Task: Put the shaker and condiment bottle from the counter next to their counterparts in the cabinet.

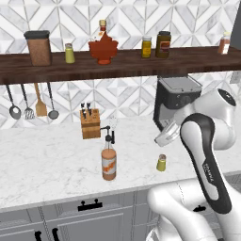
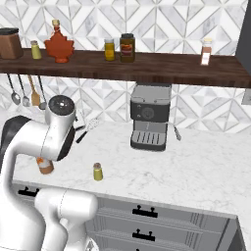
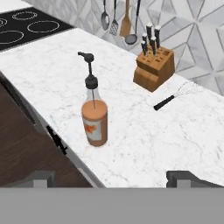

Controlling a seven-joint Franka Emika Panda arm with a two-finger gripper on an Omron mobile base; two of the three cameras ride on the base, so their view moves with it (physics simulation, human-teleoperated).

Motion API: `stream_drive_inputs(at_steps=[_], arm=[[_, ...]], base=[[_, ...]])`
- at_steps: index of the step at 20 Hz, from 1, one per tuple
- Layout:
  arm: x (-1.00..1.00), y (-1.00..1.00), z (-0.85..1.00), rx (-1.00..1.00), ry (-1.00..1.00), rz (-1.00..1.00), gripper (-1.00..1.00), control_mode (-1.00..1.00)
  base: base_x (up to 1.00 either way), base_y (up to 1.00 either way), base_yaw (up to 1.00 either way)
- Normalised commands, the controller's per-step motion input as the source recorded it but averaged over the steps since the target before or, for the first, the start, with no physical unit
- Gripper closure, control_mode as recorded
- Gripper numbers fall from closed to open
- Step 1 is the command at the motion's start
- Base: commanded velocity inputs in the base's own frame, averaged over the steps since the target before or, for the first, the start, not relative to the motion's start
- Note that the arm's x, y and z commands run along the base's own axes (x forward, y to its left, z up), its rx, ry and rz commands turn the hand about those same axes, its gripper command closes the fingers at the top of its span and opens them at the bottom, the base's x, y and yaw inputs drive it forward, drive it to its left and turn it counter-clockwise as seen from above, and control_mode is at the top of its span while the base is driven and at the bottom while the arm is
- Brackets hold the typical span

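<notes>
My gripper [image 3: 112, 177] stands wide with nothing between its tips, which rise at the bottom of the hand view, so I carry neither of the two things I have to shelve. Both stand upright near the front edge of the marble tabletop [image 1: 42, 160], well apart from each other: the condiment bottle [image 1: 108, 160] to the left, the shaker [image 1: 161, 163] to the right, near my forearm. In the hand view the condiment bottle sits just ahead of my tips and a little left of the midline, apart from them, its black pour spout up; I judge it the thing I am lined up on, and the wide jaws suit its round body. Farther back on the tabletop are the knife block [image 1: 90, 123] and a whisk [image 3: 175, 97], clear of the bottle, with the coffee machine [image 1: 175, 100] to the right against the wall. Farthest and highest is the cabinet [image 1: 117, 66], where the counterparts wait: the twin shaker [image 1: 69, 53] and, just right of it, the red maple-leaf bottle [image 1: 103, 47]. The plank is bare beside each, so I judge there is room for my two
</notes>
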Motion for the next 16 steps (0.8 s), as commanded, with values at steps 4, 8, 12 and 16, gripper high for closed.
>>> stream_drive_inputs(at_steps=[4, 8, 12, 16], arm=[[0.00, 0.19, -0.16, 0.09, 0.00, 0.25, -1.00, -1.00], [0.00, 0.36, -0.14, 0.04, 0.00, 0.21, -1.00, -1.00], [0.08, 0.42, -0.05, 0.03, 0.00, 0.13, -1.00, -1.00], [0.17, 0.21, 0.00, 0.00, 0.00, 0.02, -1.00, -1.00]], base=[[0.00, 0.00, 0.00], [0.00, 0.00, 0.00], [0.00, 0.00, 0.00], [0.00, 0.00, 0.00]])
